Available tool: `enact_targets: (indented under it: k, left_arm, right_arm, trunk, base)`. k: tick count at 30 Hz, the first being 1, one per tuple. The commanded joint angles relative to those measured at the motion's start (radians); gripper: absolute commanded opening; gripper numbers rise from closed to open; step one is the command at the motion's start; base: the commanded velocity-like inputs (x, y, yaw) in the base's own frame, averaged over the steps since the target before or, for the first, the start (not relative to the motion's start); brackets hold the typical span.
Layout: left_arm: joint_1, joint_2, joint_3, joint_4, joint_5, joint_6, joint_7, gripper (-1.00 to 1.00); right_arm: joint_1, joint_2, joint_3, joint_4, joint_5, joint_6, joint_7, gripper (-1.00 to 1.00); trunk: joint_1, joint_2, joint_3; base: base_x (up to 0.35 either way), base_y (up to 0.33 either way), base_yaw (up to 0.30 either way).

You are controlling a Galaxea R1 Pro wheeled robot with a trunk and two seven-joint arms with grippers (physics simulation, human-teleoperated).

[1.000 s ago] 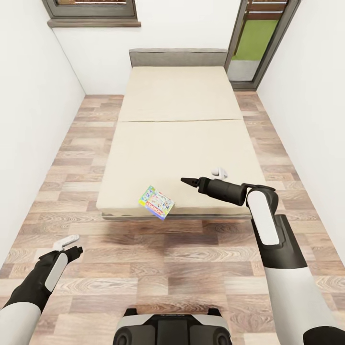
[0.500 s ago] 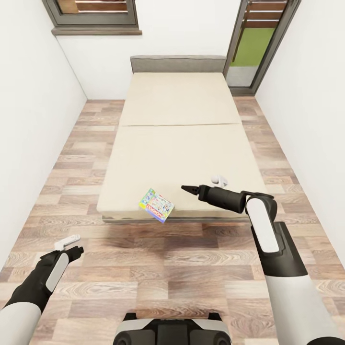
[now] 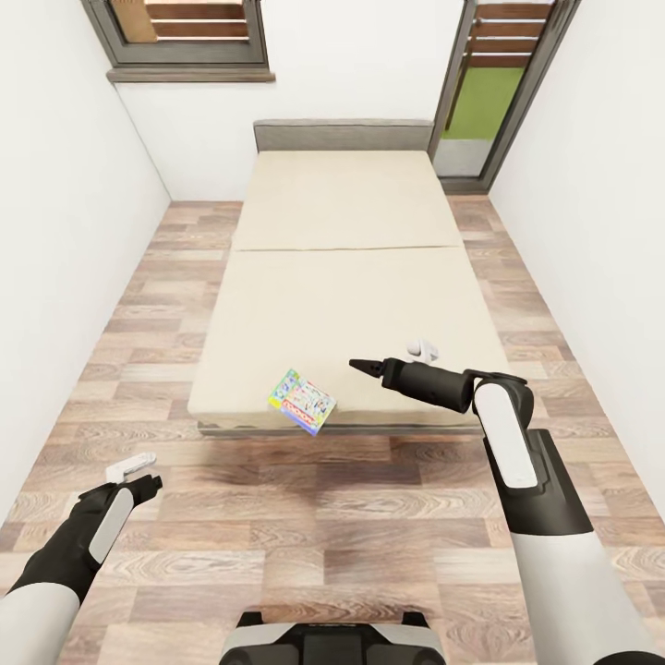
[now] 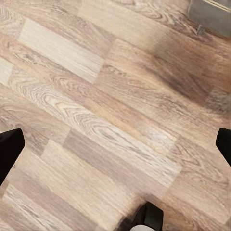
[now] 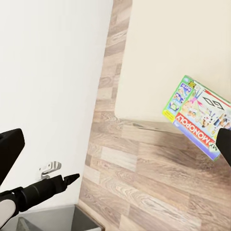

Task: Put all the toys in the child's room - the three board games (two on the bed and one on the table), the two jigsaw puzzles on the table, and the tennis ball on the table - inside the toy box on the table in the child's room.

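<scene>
Your right gripper hangs over the near right part of the bed, pointing left. In the right wrist view its black fingertips sit at opposite frame edges, so it's spread wide with nothing between them. Just left of it and a bit nearer, the green-bordered board game with the red logo lies flat at the bed's near edge, one corner sticking out over the wood-plank floor; the right wrist view shows it too, apart from both fingers.

Your left gripper is low at near left, over the floor, well apart from the bed. The left wrist view has its fingertips at the far sides of the frame over bare planks: also spread, holding nothing.

The bed runs away from you to a grey headboard at the far wall. Small white object just behind your right forearm; it's part of that arm's wrist.
</scene>
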Motion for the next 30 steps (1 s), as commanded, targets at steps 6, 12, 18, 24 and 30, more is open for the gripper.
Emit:
enact_targets:
  k: [6, 12, 18, 24, 30]
  left_arm:
    - [0.000, 0.001, -0.001, -0.001, 0.010, 0.004, 0.009, 1.00]
    - [0.000, 0.000, -0.002, -0.002, 0.010, 0.004, 0.009, 1.00]
    - [0.000, 0.000, -0.002, -0.002, 0.010, 0.004, 0.009, 1.00]
    - [0.000, 0.000, -0.002, -0.002, 0.010, 0.004, 0.008, 1.00]
    - [0.000, 0.000, -0.002, -0.002, 0.011, 0.004, 0.009, 1.00]
  right_arm:
    - [0.012, -0.002, -0.001, 0.001, 0.012, 0.004, 0.009, 1.00]
    - [0.026, -0.010, -0.003, 0.001, 0.012, 0.004, 0.010, 1.00]
    - [0.043, -0.013, -0.004, 0.004, 0.012, 0.004, 0.009, 1.00]
    - [0.066, -0.014, -0.005, 0.008, 0.013, 0.004, 0.007, 1.00]
    - [0.078, -0.015, -0.005, 0.010, 0.014, 0.004, -0.004, 1.00]
  trunk:
    - [0.001, -0.002, 0.009]
    - [0.001, -0.002, 0.019]
    - [0.001, -0.002, 0.029]
    - [0.001, -0.002, 0.039]
    - [0.001, -0.002, 0.049]
  base:
    - [0.000, 0.000, 0.000]
    - [0.000, 0.000, 0.000]
    - [0.000, 0.000, 0.000]
    - [0.000, 0.000, 0.000]
    - [0.000, 0.000, 0.000]
